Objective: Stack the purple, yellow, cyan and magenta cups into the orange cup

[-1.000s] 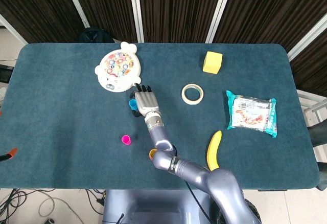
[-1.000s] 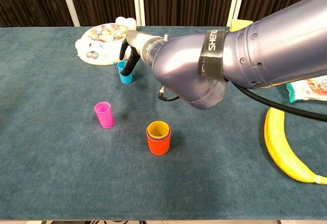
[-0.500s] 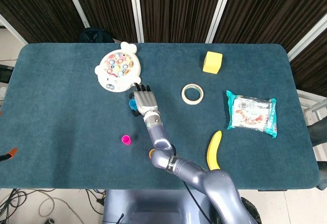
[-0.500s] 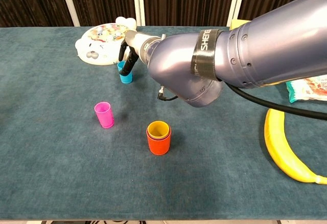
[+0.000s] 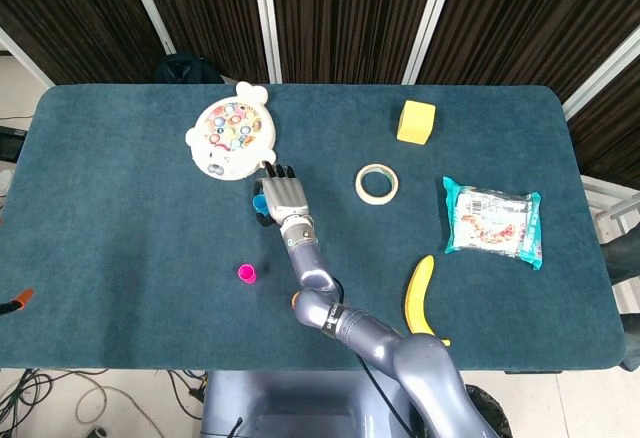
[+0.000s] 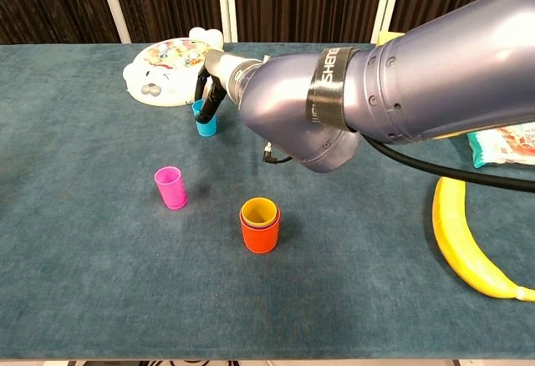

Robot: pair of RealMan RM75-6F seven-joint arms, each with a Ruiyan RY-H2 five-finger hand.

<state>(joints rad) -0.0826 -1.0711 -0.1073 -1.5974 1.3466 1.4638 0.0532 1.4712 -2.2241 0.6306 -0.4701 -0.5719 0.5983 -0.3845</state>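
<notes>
My orange cup (image 6: 260,232) stands upright on the counter (image 6: 84,282) near its front edge, and a yellow cup (image 6: 259,210) already sits nested inside it; a thin purple rim shows between the two, so I judge the purple cup is in there as well, though I can only see that sliver. That leaves two cups out of the four. The magenta cup (image 6: 170,188) stands upright on its own, apart from the orange stack and to its left in the chest view. The cyan cup (image 6: 205,120) stands further back, just beside the round white toy plate (image 5: 230,130).

My right robot hand (image 5: 283,195) is at the cyan cup now: in the chest view dark fingertips (image 6: 211,109) reach down at its rim, and in the head view the cup peeks out at the hand's left side. I cannot tell whether the fingers are clamped on the cup or only beside it; it rests on the counter either way. Only the tips of my left robot hand show, at the left edge of the head view.

So I judge the task about halfway: cyan is the step in hand, magenta comes after
</notes>
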